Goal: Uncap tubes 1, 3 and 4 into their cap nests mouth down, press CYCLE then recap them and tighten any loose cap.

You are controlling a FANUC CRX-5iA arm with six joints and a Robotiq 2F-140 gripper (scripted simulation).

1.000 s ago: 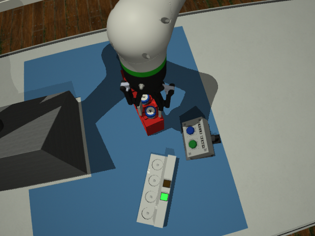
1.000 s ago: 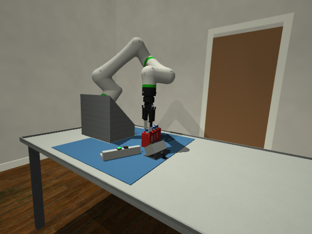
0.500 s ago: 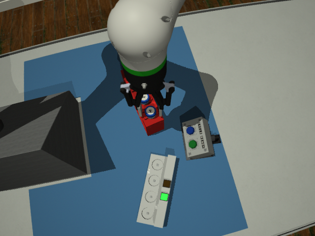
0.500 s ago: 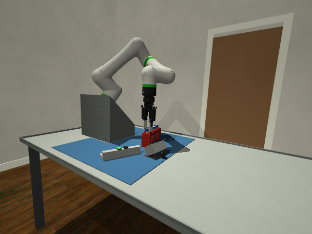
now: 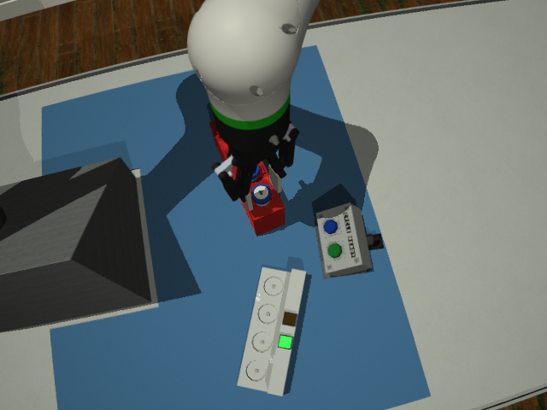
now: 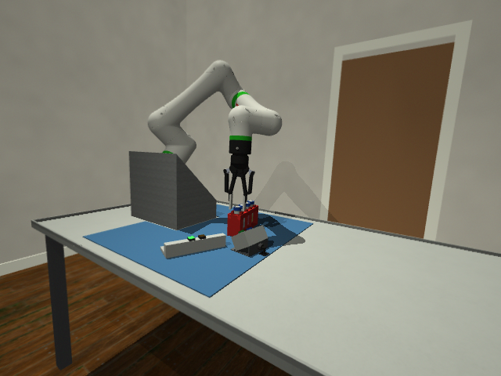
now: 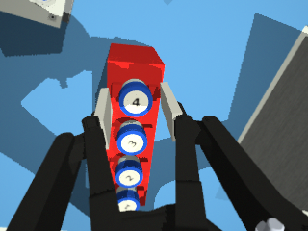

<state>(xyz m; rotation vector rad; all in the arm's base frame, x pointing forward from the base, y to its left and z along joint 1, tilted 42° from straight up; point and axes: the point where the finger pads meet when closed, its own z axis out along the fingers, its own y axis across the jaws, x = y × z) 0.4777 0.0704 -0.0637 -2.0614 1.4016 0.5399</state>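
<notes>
The red decapping station point(image 5: 269, 218) point(image 6: 242, 220) point(image 7: 135, 60) holds four tubes, each with a blue cap on. Cap 4 point(image 5: 261, 192) point(image 7: 136, 101), cap 3 point(image 7: 132, 141), cap 2 point(image 7: 129, 175) and cap 1 point(image 7: 127, 202) show their numbered dots in the wrist view. My gripper point(image 5: 261, 194) point(image 6: 239, 204) point(image 7: 136, 96) points straight down over the tube 4 end. Its two pads stand on either side of cap 4 with a gap on each side, so it is open and holds nothing. The cap tray point(image 5: 287, 282) point(image 6: 194, 244) has all its nests empty. Its green lamp point(image 5: 285, 342) point(image 6: 189, 238) is lit and its amber lamp point(image 5: 289, 319) is dark.
The small desk point(image 5: 344, 265) point(image 6: 248, 238) with the blue CYCLE key point(image 5: 330, 226) and the green READY key point(image 5: 334, 249) stands right of the station. A large grey wedge block point(image 5: 66, 233) point(image 6: 170, 189) stands at the left, around the arm's base.
</notes>
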